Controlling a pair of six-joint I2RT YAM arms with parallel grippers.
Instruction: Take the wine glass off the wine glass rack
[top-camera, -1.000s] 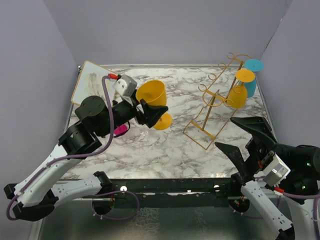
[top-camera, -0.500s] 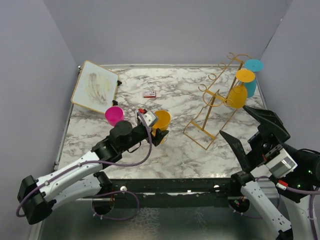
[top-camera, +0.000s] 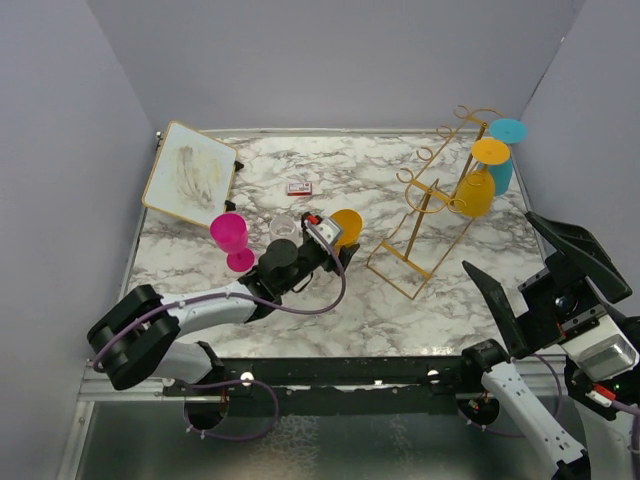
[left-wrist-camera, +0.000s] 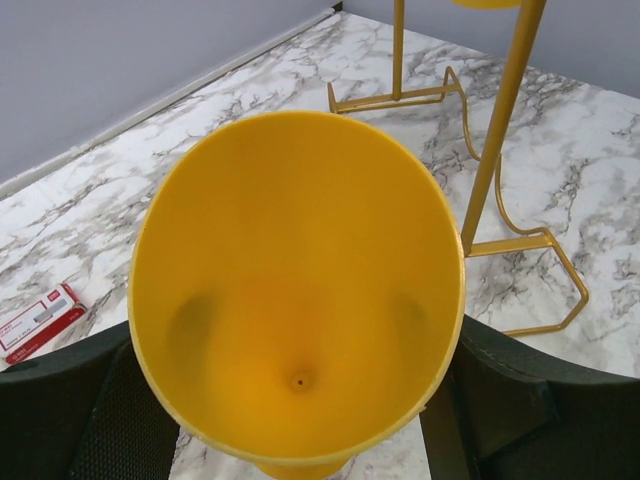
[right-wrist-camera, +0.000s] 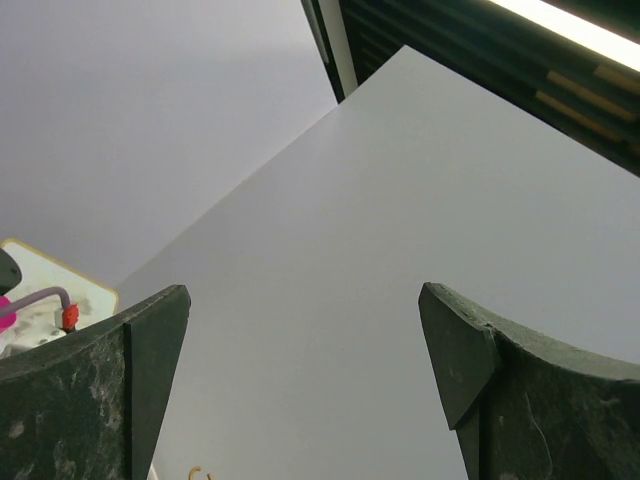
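My left pincer (top-camera: 333, 247) grips the yellow wine glass (left-wrist-camera: 300, 290) low over the marble table (top-camera: 330, 305), off the gold rack (top-camera: 425, 215) (right pincer (top-camera: 535, 275) gapes empty); released tilted, it may topple against the rack's foot

White arm links (top-camera: 205, 312) with black joints (top-camera: 130, 345), purple cables (top-camera: 300, 310), red connector (top-camera: 311, 217), dark textured claw fingers (right-wrist-camera: 60, 400)

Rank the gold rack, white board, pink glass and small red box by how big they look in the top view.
1. gold rack
2. white board
3. pink glass
4. small red box
Standing tall, the rack is nearer the camera, so its lead is unsure.
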